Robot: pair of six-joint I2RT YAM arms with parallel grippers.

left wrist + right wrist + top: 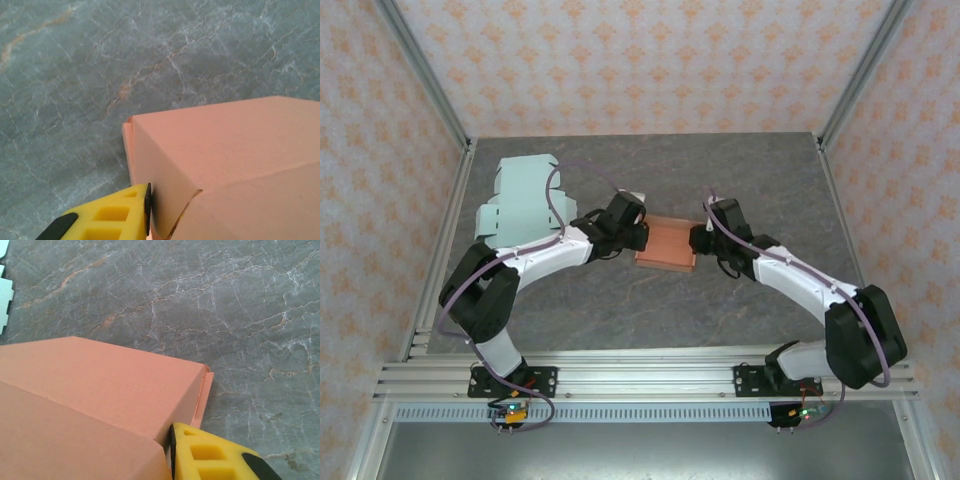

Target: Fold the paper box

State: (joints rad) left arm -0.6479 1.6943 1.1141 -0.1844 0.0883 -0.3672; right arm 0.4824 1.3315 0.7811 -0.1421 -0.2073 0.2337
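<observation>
Left arm (535,252), right arm (795,280) bent inward, jaws pinching box (665,245)

This is a robotics lab test cell, not a home or a shop. The grey stone-look table (620,310) is boxed in. Bare aluminium posts (420,70) rise from its far corners, and panels of pale patterned wallpaper (640,60) close it off behind and on both sides. Along the table's near edge runs a slotted aluminium rail (650,375), and my left arm (535,255) and right arm (800,285) are bolted to it. Purple cables (555,200) loop along the arms above the table. My left pincer (638,238) and right pincer (698,240) have yellow moulded plastic fingers (110,217). Small circuit boards (510,412) sit just off the table's near edge.
</observation>
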